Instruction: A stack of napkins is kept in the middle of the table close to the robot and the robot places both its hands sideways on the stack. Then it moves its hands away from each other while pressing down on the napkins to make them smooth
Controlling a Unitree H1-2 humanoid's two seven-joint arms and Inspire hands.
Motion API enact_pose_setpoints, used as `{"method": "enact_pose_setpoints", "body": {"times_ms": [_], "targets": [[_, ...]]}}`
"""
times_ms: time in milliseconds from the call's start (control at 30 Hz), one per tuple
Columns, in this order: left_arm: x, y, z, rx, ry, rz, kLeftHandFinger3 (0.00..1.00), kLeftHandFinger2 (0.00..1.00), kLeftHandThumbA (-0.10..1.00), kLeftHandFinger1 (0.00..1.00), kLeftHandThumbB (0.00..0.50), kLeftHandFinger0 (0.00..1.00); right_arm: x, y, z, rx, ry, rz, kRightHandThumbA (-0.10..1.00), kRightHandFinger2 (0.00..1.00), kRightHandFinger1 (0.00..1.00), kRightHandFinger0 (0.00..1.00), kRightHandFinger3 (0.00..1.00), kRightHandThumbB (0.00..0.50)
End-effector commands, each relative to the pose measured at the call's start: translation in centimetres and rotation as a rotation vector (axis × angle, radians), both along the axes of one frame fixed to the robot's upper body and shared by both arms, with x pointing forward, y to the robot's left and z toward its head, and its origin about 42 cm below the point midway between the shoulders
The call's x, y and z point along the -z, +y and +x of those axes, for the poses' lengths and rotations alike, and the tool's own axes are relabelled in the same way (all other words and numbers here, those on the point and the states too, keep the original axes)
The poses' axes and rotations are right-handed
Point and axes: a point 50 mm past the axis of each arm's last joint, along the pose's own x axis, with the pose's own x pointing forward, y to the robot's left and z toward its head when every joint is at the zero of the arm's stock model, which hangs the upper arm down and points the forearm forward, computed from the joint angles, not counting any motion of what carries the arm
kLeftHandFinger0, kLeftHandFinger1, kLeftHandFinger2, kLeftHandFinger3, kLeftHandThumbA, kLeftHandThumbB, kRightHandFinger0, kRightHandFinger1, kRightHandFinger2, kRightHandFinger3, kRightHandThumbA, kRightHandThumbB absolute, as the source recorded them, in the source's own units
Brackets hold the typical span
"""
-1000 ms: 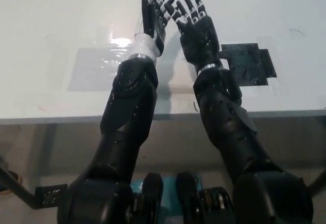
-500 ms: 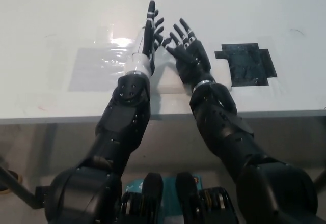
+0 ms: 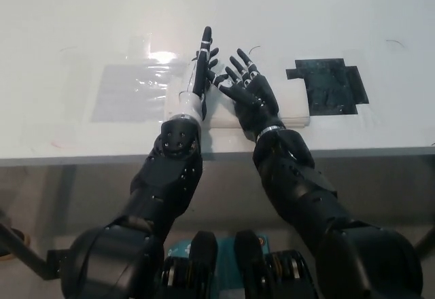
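Observation:
A white stack of napkins (image 3: 291,103) lies on the white table (image 3: 68,27), near its front edge and in the middle. Both hands are on the stack, side by side and nearly touching. My left hand (image 3: 202,64) stands on its edge over the stack's left part, open, with its fingers straight and pointing away from me. My right hand (image 3: 248,95) rests just to its right, open and tilted, fingers spread. The arms hide the middle of the stack. Neither hand holds anything.
A black, jagged-edged patch (image 3: 331,85) lies flat on the table right of the stack. A glossy clear sheet (image 3: 129,92) with a glare spot lies to the left. The table's front edge (image 3: 81,155) runs just below the stack.
Both hands have come down onto the napkin stack. The left hand has turned onto its edge.

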Motion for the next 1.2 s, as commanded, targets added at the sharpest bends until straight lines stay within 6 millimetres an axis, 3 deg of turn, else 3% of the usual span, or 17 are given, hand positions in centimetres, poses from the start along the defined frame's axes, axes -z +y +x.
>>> {"method": "enact_pose_setpoints", "body": {"times_ms": [0,200,333,533,667,800,1167], "targets": [[2.0,-0.5,-1.1,-0.002,0.034,0.042,1.0,1.0,1.0,1.0,0.245,1.0,0.7,1.4,-0.9,-0.048,-0.013,-0.042,1.0,1.0,1.0,1.0,1.0,0.263],[3.1,-0.1,-1.7,0.033,0.024,0.085,1.0,1.0,1.0,1.0,0.247,1.0,0.9,0.8,-0.8,-0.04,-0.004,0.018,1.0,1.0,1.0,1.0,1.0,0.256],[3.5,1.5,-1.7,0.014,0.024,0.065,1.0,1.0,1.0,1.0,0.264,1.0,0.4,-1.0,0.0,-0.028,-0.031,0.041,1.0,1.0,1.0,1.0,1.0,0.261],[4.0,6.9,-1.5,-0.055,0.006,0.049,1.0,1.0,1.0,1.0,0.257,1.0,0.3,-5.6,1.1,0.034,-0.056,0.032,1.0,1.0,1.0,1.0,1.0,0.285],[3.9,9.8,-1.3,-0.09,0.003,0.034,1.0,1.0,1.0,1.0,0.301,1.0,0.0,-7.4,1.5,0.047,-0.083,0.015,1.0,1.0,1.0,1.0,1.0,0.267],[3.1,13.0,-1.2,-0.131,-0.025,0.014,1.0,1.0,1.0,1.0,0.293,1.0,-0.2,-9.1,1.8,0.069,-0.099,0.018,1.0,1.0,1.0,1.0,1.0,0.261],[1.6,17.9,-1.3,-0.174,-0.061,-0.028,1.0,1.0,1.0,1.0,0.277,1.0,-0.3,-12.1,2.0,0.106,-0.131,0.045,1.0,1.0,1.0,1.0,1.0,0.25]]}}
